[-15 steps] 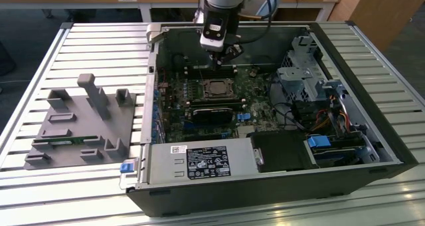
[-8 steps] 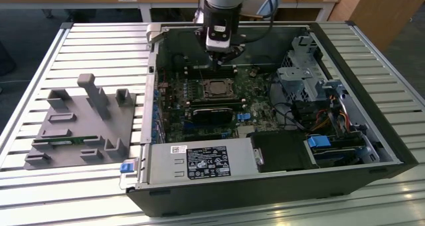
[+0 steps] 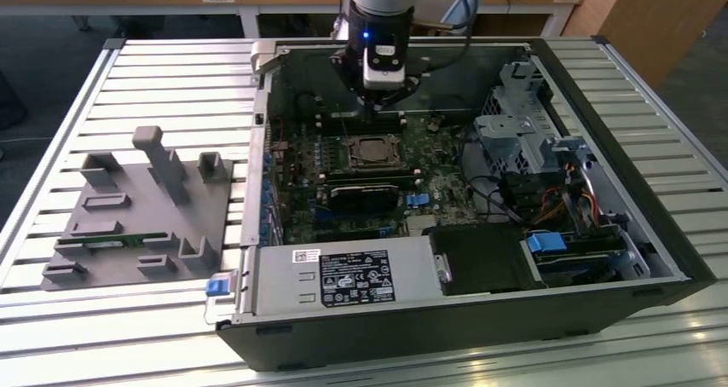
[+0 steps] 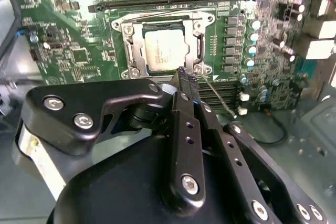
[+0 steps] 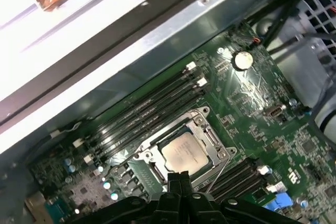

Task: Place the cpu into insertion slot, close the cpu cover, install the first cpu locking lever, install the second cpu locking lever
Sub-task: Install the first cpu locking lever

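The gripper [image 4: 187, 78] is seen clenched, its fingers pressed together with nothing held between them. It is poised at one edge of the slot [image 3: 354, 153], inside the open case [image 3: 455, 332]; whether it touches cannot be told. The cpu [image 4: 164, 51] is seated in the slot, silver top up, and the cover [image 4: 135, 45] is laid flat around it, framing the chip. A thin wire lever [image 4: 218, 97] is seen slanting away from the slot's corner, beside the fingertips, over the green board [image 4: 68, 51].
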Motion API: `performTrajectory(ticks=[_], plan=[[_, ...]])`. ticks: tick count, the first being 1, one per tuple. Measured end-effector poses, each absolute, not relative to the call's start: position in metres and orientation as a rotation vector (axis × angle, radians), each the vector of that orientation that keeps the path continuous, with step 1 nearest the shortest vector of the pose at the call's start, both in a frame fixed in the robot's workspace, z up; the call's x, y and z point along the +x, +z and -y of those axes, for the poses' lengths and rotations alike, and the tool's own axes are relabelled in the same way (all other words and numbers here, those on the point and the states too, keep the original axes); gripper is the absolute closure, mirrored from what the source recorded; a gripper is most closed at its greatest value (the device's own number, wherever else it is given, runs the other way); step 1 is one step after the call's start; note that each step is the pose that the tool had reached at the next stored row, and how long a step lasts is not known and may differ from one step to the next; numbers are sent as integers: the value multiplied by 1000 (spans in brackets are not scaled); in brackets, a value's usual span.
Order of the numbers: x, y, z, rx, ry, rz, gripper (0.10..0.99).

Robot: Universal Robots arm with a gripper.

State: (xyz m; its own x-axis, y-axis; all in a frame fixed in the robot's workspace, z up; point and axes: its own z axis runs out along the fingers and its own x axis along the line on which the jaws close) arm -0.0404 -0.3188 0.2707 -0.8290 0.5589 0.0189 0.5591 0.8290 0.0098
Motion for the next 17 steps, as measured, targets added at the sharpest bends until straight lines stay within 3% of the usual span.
performTrajectory(ticks=[17], plan=[[-44,267,319,-571,-21,3072,980]])
